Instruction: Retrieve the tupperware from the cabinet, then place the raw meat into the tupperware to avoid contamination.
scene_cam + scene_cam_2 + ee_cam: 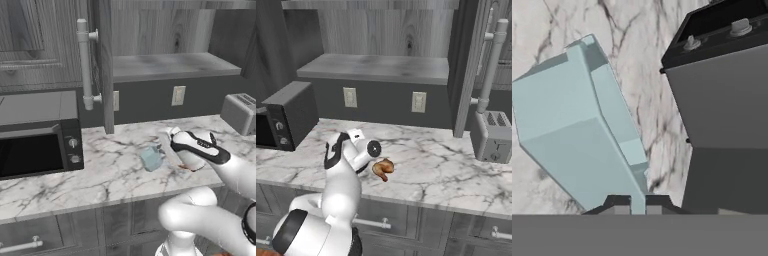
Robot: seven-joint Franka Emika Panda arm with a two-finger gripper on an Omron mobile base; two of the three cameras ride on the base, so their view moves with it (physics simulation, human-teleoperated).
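The gripper (638, 204) was pressed nearly together, its two dark tips pinching a thin wall edge of the tupperware (577, 135). In the hand view the pale teal, opaque container filled the left side, squarish with tapered sides and lying tilted against the marble. In the left base view the tupperware (151, 157) sat on the tabletop (115, 170) near the front edge, just left of the arm's white hand.

The raw meat (383, 169), a lumpy brown-orange piece, lay on the tabletop just right of the hand in the right base view, close to the near edge and outside the container.

A black microwave (40, 150) stood at the left end of the tabletop, and a grey toaster (493, 136) at the right end. Above, the cabinet (170, 30) was open, its door (104, 65) with the long silver handle (85, 65) swung outward, and its grey shelf (172, 66) was bare.
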